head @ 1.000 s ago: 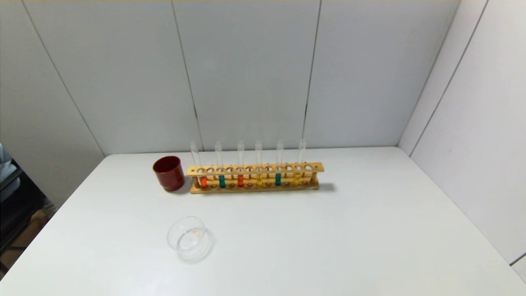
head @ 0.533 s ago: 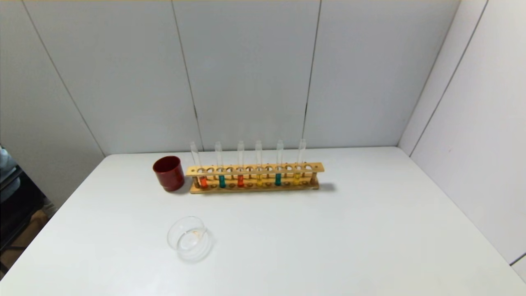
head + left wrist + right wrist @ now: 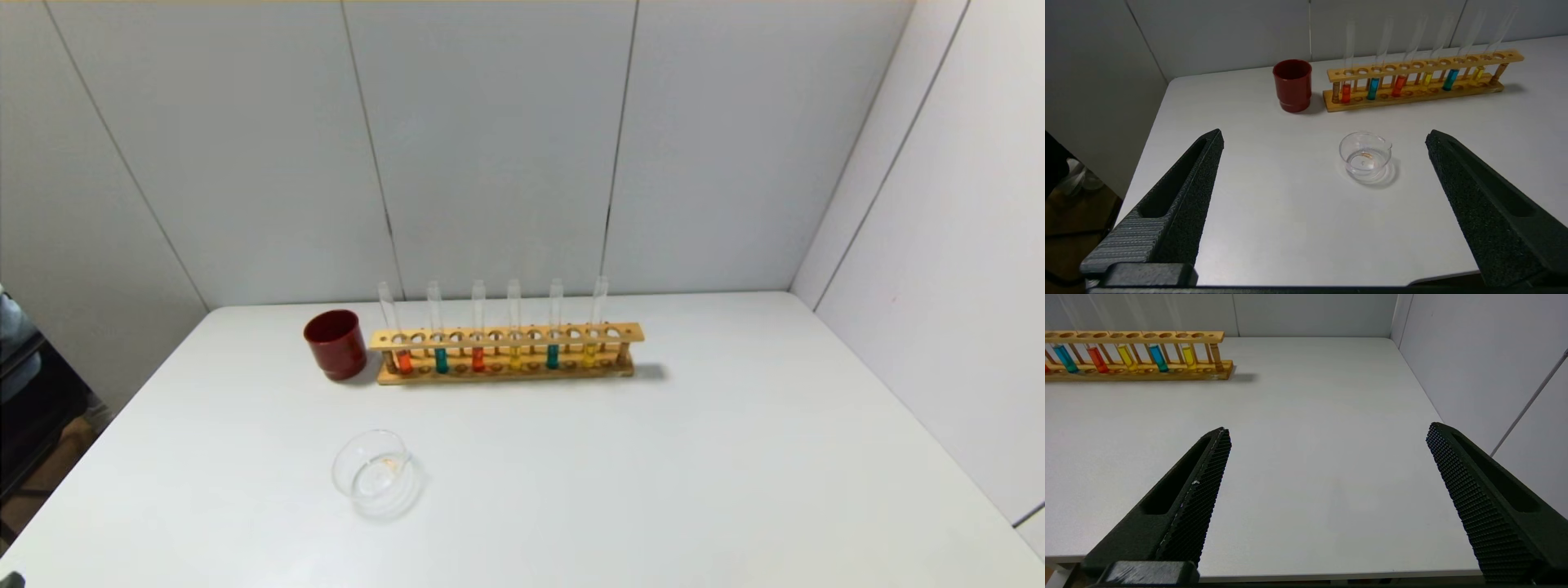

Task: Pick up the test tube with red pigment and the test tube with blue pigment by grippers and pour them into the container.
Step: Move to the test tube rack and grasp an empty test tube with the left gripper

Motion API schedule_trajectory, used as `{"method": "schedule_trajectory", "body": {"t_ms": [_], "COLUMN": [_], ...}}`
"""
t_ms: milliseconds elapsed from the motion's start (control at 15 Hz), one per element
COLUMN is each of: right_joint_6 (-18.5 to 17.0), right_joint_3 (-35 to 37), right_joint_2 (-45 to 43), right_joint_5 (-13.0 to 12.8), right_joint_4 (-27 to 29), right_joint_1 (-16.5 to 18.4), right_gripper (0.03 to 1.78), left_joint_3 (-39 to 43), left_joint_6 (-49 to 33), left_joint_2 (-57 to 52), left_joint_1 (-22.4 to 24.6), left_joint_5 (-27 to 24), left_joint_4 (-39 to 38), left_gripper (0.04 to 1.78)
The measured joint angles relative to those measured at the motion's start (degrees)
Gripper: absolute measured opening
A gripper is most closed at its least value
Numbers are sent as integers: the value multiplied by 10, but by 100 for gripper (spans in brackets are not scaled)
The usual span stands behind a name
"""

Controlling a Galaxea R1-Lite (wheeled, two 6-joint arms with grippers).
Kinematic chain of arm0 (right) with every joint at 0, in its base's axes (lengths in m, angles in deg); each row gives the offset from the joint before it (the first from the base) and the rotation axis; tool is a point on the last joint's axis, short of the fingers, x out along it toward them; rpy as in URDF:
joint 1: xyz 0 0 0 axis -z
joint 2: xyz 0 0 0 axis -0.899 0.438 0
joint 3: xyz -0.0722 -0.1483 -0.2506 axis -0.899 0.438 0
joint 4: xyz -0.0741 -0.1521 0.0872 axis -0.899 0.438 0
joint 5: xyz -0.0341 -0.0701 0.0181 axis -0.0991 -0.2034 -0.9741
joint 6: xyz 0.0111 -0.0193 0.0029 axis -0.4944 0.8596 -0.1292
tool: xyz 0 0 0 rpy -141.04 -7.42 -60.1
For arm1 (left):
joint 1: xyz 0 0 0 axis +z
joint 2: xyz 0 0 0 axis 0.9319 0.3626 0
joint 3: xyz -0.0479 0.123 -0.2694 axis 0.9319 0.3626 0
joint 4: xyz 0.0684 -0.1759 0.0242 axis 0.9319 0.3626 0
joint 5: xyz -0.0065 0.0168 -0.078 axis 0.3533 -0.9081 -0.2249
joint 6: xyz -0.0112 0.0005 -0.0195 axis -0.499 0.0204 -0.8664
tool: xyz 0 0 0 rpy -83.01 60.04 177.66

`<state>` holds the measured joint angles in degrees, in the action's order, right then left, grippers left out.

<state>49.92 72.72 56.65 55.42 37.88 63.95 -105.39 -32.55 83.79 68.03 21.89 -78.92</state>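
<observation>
both of my jaws stand spread wide with nothing between them: my left gripper [image 3: 1325, 136] hangs over the near left part of the table, my right gripper [image 3: 1327, 430] over the near right part, each well short of the glassware.

the test tube with red pigment [image 3: 400, 358] stands upright in the leftmost filled hole of the wooden rack [image 3: 506, 336], orange-red liquid at its rounded tip. just to its right in the rack stands the test tube with blue pigment [image 3: 441, 359], teal at the bottom. going on to the right the same rack holds another red tube [image 3: 478, 358], a yellow tube [image 3: 515, 358], a second teal tube [image 3: 553, 356] and a last yellow tube [image 3: 589, 354], all upright and spaced with open holes between them.

the container [image 3: 375, 474], a low clear glass dish with a pouring lip, sits on the white table [image 3: 653, 490] nearer to me than the rack, apart from it and below its left end in the head view; a faint orange trace shows in its bottom. in my left wrist view it lies between my fingers [image 3: 1180, 204], farther out on the table.

a dark red cup [image 3: 335, 344] stands just beside the rack's left end. grey wall panels [image 3: 490, 147] close off the back and right of the table.
</observation>
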Motion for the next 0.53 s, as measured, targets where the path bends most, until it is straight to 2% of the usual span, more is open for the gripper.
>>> {"method": "schedule_trajectory", "body": {"t_ms": [200, 533], "right_joint_6": [0, 0], "right_joint_3": [0, 0], "right_joint_2": [0, 0], "right_joint_5": [0, 0], "right_joint_4": [0, 0], "right_joint_1": [0, 0], "right_gripper": [175, 175], "left_joint_3": [-67, -130], "left_joint_6": [-1, -3], "left_joint_2": [141, 404], "left_joint_1": [-1, -23], "left_joint_5": [-11, -17], "left_joint_4": [-38, -191], "left_gripper": [175, 175]}}
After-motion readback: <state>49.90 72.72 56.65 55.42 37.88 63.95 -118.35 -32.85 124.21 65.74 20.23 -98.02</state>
